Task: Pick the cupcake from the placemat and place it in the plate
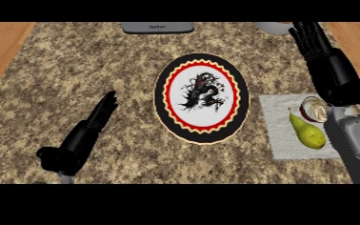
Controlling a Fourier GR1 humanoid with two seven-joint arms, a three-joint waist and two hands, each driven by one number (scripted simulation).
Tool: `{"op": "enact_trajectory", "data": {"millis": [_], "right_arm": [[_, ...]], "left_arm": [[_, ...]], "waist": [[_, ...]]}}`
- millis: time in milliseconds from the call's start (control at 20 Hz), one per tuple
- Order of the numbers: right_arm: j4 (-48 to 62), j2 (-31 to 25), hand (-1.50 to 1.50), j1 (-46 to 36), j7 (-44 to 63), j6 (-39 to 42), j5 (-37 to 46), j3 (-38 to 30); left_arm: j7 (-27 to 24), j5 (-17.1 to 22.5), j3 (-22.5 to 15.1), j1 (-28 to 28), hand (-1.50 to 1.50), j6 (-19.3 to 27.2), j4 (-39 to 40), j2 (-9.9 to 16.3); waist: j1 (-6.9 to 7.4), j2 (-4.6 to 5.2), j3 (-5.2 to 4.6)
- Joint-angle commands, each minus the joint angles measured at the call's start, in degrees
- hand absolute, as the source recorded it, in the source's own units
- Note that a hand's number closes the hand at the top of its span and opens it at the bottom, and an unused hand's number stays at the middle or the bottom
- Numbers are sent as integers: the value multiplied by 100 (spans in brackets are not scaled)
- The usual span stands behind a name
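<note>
Left black hand [88,128] rests open on the speckled stone bench [84,66]. On the pale grey placemat [281,143], beside a green pear [308,132], sits the small brown-rimmed cupcake [314,108], ungrasped. The patterned round plate [202,98] waits. Right black hand [313,40], fingers straight, hovers beyond; it must descend onto the cupcake.

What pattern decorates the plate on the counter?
The plate has a black rim, a red and yellow scalloped ring, and a black dragon-like figure on white; head view.

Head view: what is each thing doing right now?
Cupcake: on the placemat, partly hidden behind the right arm.
Pear: lying on the placemat.
Plate: on the counter, nothing on it.
Left hand: open, holding nothing.
Right hand: open, raised beyond the cupcake.
</note>
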Motion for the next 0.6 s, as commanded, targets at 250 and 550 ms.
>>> {"op": "enact_trajectory", "data": {"millis": [250, 550], "right_arm": [[599, 411, -150, -253, 1212, 495, -1288, -391], [1047, -175, -150, 1050, -293, -3, 1005, 462]], "left_arm": [[758, -588, 1002, -1152, 0, 998, 371, 268], [785, -528, 907, -1093, 0, 836, 670, 179]], "waist": [[81, 119, -47], [-13, 132, -43]]}}
